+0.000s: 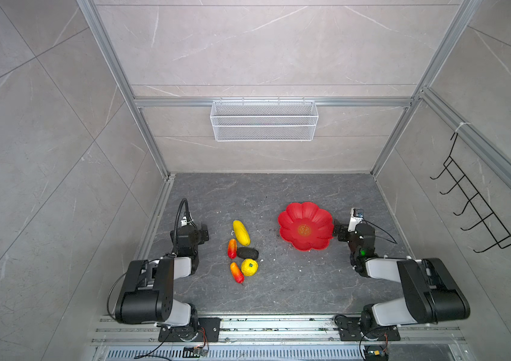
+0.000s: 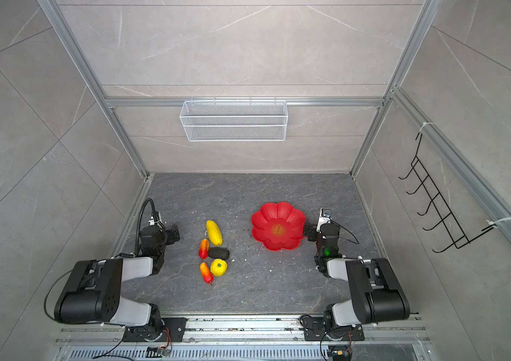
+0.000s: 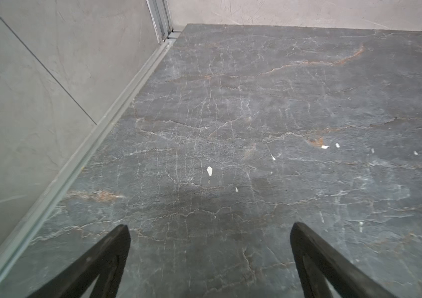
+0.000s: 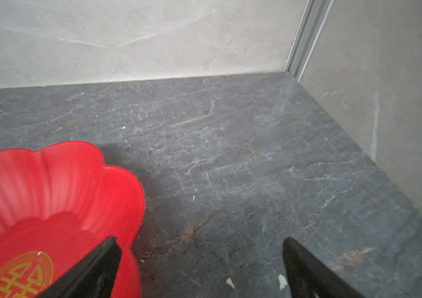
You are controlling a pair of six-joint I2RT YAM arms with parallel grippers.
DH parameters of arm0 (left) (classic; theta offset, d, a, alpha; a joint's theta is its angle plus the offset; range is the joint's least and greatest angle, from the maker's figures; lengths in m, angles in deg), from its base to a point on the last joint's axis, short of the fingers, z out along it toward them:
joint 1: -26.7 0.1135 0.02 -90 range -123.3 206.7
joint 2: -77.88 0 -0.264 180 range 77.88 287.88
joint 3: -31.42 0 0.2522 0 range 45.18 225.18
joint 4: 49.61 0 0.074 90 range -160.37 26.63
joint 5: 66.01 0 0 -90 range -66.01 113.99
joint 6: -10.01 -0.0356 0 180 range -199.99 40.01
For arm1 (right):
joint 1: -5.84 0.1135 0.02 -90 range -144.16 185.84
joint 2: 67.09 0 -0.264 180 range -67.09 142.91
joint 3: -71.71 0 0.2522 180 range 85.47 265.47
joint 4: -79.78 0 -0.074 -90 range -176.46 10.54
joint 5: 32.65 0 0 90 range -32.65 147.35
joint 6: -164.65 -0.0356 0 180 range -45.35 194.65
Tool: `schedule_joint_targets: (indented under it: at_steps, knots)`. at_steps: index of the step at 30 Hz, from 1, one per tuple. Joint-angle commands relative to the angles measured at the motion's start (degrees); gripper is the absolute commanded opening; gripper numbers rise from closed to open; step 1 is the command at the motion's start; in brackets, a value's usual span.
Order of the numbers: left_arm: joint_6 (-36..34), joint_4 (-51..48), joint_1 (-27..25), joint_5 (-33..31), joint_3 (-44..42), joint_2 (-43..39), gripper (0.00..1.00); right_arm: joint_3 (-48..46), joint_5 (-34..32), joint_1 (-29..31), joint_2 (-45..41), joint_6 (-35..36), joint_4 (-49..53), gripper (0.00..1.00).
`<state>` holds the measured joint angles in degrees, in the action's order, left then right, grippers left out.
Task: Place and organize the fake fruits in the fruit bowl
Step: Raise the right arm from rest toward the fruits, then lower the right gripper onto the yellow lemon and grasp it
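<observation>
Looking down in both top views, you had the five fake fruits (image 2: 218, 267) clustered on the stone tabletop (image 1: 279, 287) toward 9 o'clock. The long yellow oval (image 1: 241, 233) lay at the cluster's 12. One orange-red piece (image 1: 232, 248) lay just beside the dark bumpy oval (image 1: 247, 253) in the middle. The round yellow fruit (image 1: 249, 267) and the second orange-red piece (image 1: 237, 273) lay at 6. The red flower-shaped fruit bowl (image 1: 291, 218) sat toward 3 o'clock, well apart from them. Your right gripper (image 4: 201, 241) stood spread wide and empty at the bowl's 3 o'clock rim. Your left gripper (image 3: 210, 225) was equally spread over bare stone at the cluster's 10.
</observation>
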<state>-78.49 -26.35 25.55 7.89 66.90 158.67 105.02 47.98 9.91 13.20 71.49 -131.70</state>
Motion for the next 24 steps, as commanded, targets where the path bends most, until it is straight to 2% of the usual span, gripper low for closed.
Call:
schedule_joint_targets:
  at_steps: [1,3,5,8,11,14,18,21,24]
  knots:
    - [3.2,-22.0,-3.7,-3.3,9.1,-15.1,1.00,2.9,0.5,1.7,-12.7,0.1,8.7,1.00]
    - [6.7,-34.0,-5.2,-1.4,14.6,-21.4,1.00,8.7,4.8,3.9,-17.7,-0.4,20.7,1.00]
    - [8.8,-46.9,-5.7,2.5,21.7,-25.3,1.00,18.2,8.3,6.9,-18.1,-0.5,35.1,1.00]
    - [9.3,-64.6,-5.9,5.3,32.6,-28.4,1.00,31.1,9.3,13.5,-13.1,0.5,50.8,1.00]
    - [6.5,-76.7,-5.9,8.0,40.3,-31.4,1.00,41.0,11.7,21.0,-6.7,-0.5,60.6,1.00]
    - [2.4,-85.8,-5.9,11.4,46.6,-32.5,1.00,47.0,12.6,30.0,-1.7,0.3,66.7,1.00]
    - [0.8,-95.9,-5.9,14.7,53.4,-30.7,1.00,49.1,11.2,40.4,1.3,-0.1,70.7,1.00]
    - [1.4,-96.5,-5.9,17.4,53.2,-32.1,1.00,49.1,10.4,47.2,2.9,-2.9,71.2,1.00]
    - [0.3,-95.3,-5.9,16.5,51.4,-32.6,1.00,49.7,7.2,53.6,5.8,-5.5,71.5,1.00]
